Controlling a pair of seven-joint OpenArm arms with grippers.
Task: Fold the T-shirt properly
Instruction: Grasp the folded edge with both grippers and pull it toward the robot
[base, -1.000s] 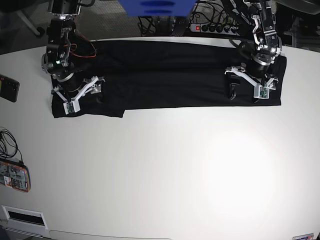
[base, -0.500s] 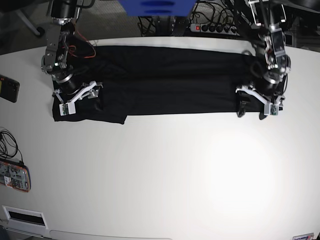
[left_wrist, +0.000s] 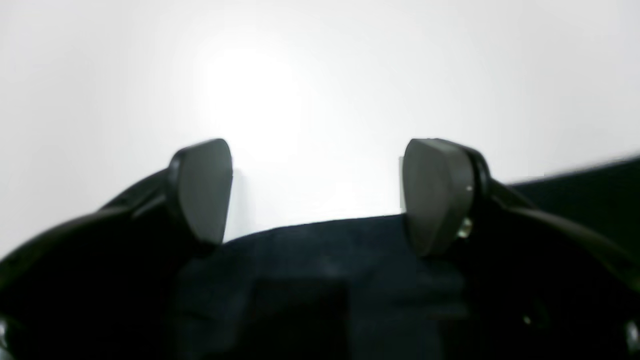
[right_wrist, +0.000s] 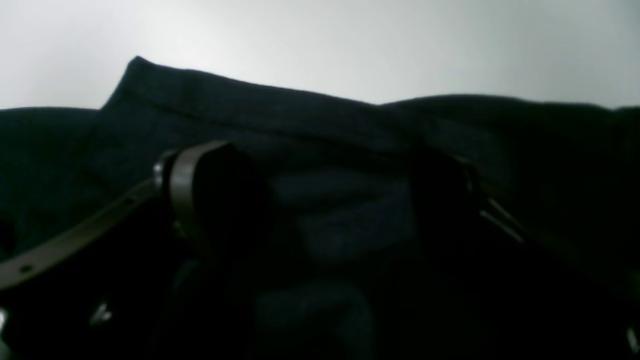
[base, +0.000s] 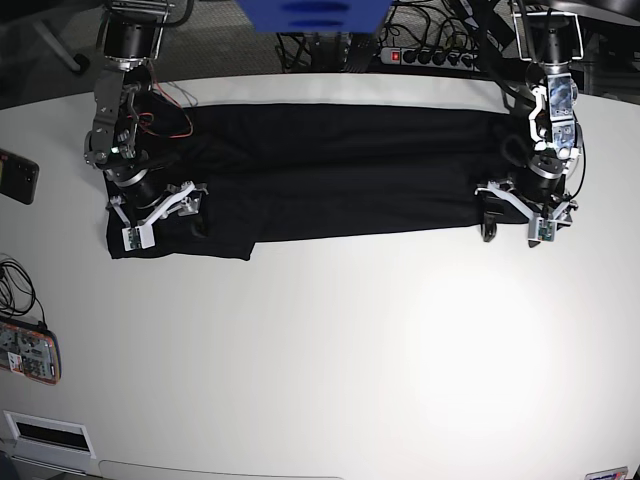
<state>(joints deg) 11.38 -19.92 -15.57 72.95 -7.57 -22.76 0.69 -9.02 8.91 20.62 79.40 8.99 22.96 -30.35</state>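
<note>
The black T-shirt (base: 340, 170) lies as a long folded band across the far part of the white table (base: 330, 360). My left gripper (base: 512, 232) stands open at the band's near right corner. In the left wrist view its fingers (left_wrist: 202, 190) straddle the hem of the T-shirt (left_wrist: 320, 265), with bare table beyond. My right gripper (base: 160, 225) is open over the band's left end. In the right wrist view the fingers (right_wrist: 215, 200) sit low on the rumpled T-shirt (right_wrist: 260, 105), with cloth between them but not pinched.
A dark phone (base: 18, 177) lies at the table's left edge, and a colourful device (base: 28, 352) with cables sits lower on that side. A power strip (base: 430, 57) and cables lie behind the table. A blue object (base: 312, 14) hangs at the top centre.
My left gripper has moved from over the shirt's right end to its near hem, fingertips now past the edge. My right gripper shifted slightly on the left end. Both stayed open.
</note>
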